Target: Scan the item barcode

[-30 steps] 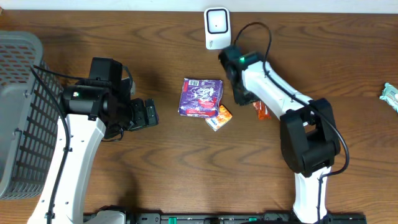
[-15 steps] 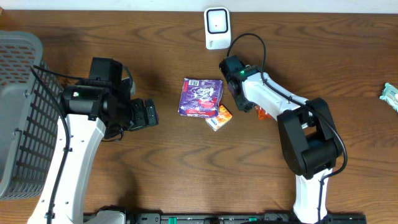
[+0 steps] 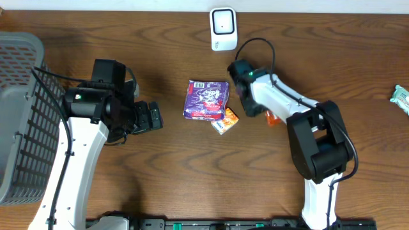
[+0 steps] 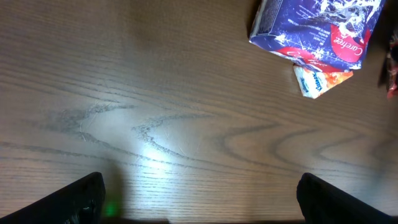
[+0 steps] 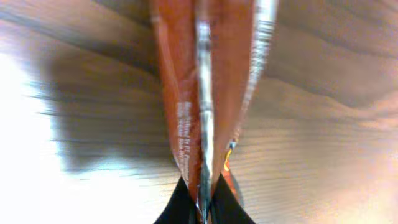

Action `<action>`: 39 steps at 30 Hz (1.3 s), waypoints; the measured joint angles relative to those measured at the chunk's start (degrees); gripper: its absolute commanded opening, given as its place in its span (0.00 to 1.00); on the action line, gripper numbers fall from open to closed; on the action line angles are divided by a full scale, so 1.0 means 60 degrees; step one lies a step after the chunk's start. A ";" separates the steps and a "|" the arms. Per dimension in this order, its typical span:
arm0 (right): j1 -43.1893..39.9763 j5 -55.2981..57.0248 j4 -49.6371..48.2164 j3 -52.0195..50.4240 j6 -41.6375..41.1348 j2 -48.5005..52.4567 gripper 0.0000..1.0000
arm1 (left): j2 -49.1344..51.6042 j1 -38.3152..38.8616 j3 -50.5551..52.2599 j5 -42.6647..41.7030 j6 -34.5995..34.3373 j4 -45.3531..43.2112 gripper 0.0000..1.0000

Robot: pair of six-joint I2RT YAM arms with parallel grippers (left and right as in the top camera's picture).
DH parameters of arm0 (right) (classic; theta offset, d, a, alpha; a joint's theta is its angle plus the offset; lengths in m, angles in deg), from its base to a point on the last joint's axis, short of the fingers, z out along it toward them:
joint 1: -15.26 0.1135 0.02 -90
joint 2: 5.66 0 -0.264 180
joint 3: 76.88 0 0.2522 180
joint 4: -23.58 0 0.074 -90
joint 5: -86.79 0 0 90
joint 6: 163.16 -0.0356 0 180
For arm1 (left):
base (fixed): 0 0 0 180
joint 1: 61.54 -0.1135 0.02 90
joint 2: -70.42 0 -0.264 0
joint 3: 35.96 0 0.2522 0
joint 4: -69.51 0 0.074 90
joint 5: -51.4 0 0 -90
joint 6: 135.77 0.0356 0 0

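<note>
On the brown wood-grain table, right hand pinches an orange packet, left hand spread

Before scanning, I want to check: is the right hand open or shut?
Shut: the right hand pinches the orange packet by its edge.

- I see a brown wooden table.
- White scanner at its far edge.
- Purple packet mid-table, overlapping a small orange-and-white packet.
- Gray basket by the left arm; pale green wrapper at the opposite edge.
</note>
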 measured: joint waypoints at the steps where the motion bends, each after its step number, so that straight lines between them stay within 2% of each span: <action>1: -0.0091 -0.0532 0.0186 0.0291 0.0076 0.0033 0.01 | 0.0000 0.0000 0.0000 0.0000 0.0000 0.0000 0.98; 8: -0.1687 -0.6113 0.1049 0.2124 0.1016 0.0084 0.01 | 0.0000 0.0000 0.0000 0.0000 0.0000 0.0000 0.98; 12: -0.2903 -0.9275 0.1147 0.2055 0.1617 0.0084 0.01 | 0.0000 0.0000 0.0000 0.0000 0.0000 0.0000 0.98; 17: -0.3727 -1.1446 0.1031 0.1140 0.2116 0.0084 0.01 | 0.0000 0.0000 0.0000 0.0000 0.0000 0.0000 0.98; 24: -0.4076 -1.2280 0.0036 -0.0856 0.2116 0.0091 0.02 | 0.0000 0.0000 0.0000 -0.0004 0.0004 0.0000 0.98; 25: -0.4164 -1.2287 -0.0069 -0.1031 0.2058 0.0106 0.11 | 0.0000 0.0000 0.0000 -0.0004 0.0000 -0.0004 0.98; 26: -0.4288 -1.2254 -0.0168 -0.1177 0.1880 0.0120 0.27 | 0.0000 0.0000 0.0000 -0.0004 0.0000 0.0000 0.98; 27: -0.4390 -1.2160 -0.0215 -0.1249 0.1800 0.0127 0.35 | 0.0000 0.0000 0.0000 -0.0004 0.0004 -0.0004 0.98; 30: -0.4798 -1.1446 -0.0168 -0.1311 0.1421 0.0127 0.48 | 0.0000 0.0000 0.0000 -0.0004 0.0000 0.0000 0.98; 33: -0.5038 -1.0812 0.0058 -0.1300 0.1209 0.0124 0.52 | 0.0000 0.0000 0.0000 -0.0004 0.0004 0.0000 0.98; 39: -0.4951 -1.0072 0.1027 -0.0805 0.1064 0.0120 0.47 | 0.0000 0.0000 0.0000 0.0000 0.0000 -0.0004 0.98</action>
